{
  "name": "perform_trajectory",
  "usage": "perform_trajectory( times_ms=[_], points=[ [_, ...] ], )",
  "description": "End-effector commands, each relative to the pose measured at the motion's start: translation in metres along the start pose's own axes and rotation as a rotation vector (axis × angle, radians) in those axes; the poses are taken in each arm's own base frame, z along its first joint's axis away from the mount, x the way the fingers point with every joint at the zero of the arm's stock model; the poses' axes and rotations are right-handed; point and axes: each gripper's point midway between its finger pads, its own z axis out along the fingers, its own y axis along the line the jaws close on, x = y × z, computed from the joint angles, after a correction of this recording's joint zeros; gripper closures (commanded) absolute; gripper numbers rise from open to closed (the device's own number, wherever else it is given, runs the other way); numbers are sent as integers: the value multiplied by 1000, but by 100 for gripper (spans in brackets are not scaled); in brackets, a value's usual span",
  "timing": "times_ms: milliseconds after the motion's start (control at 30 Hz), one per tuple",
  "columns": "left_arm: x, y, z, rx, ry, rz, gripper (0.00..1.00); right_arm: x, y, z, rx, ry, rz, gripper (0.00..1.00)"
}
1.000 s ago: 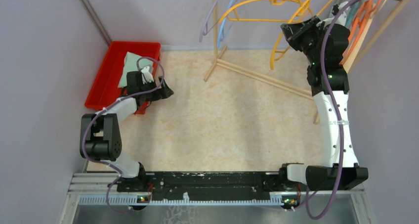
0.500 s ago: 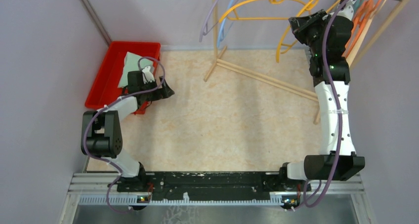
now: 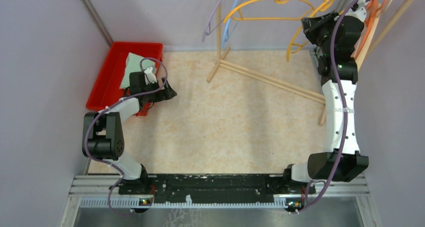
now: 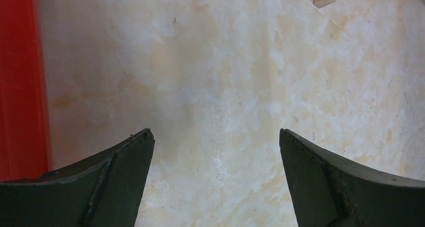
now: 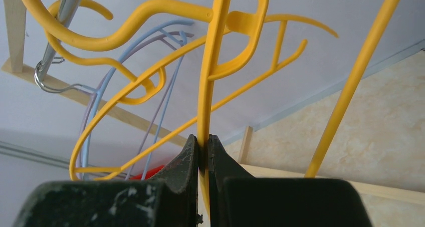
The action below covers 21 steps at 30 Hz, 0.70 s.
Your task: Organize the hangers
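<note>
The left claw [image 4: 215,133] hangs low on the near left, over a bare part of the desk [image 3: 225,132]. Its jaws are spread wide and hold nothing, and the red bin [image 3: 100,86] sits just to its left. It has not moved in the last second.

Farther back on the right, the right arm stretches up and away. The right claw [image 5: 203,139] is pressed tight on a thin bar of a yellow hanger [image 5: 211,61].

That arm is what has changed. Within the last second it has swung farther right and farther back, carrying the yellow hanger away from the middle of the wooden rack [image 3: 270,79]. It now sits close to the far-right end, where the orange hangers [image 3: 373,9] hang together.

At the far left of the rack hang a second yellow hanger [image 3: 260,0], a light blue hanger [image 3: 234,6] and a lavender hanger [image 3: 208,21].

Judging by the move, the step in hand is shifting the held hanger along the rack, probably to group it elsewhere. It looks to be in transit, and I cannot tell whether its hook rests on any rail. The next move likely calls for making sure the hook is over the rail before the claw lets go, since the thin bar could twist in the grip.
</note>
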Motion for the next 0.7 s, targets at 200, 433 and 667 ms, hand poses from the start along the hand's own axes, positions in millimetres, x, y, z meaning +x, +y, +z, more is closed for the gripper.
perform_trajectory(
  times_ms=[200,433,667],
  points=[
    [-18,-5,-3,18,-46,35,0,-18,-28,5,50,-43,3,100],
    [-16,-4,-3,12,-42,36,0,-18,-36,14,66,-27,19,100],
    [-19,-3,-2,8,-45,39,0,-10,-35,-3,54,-15,7,5]
  ],
)
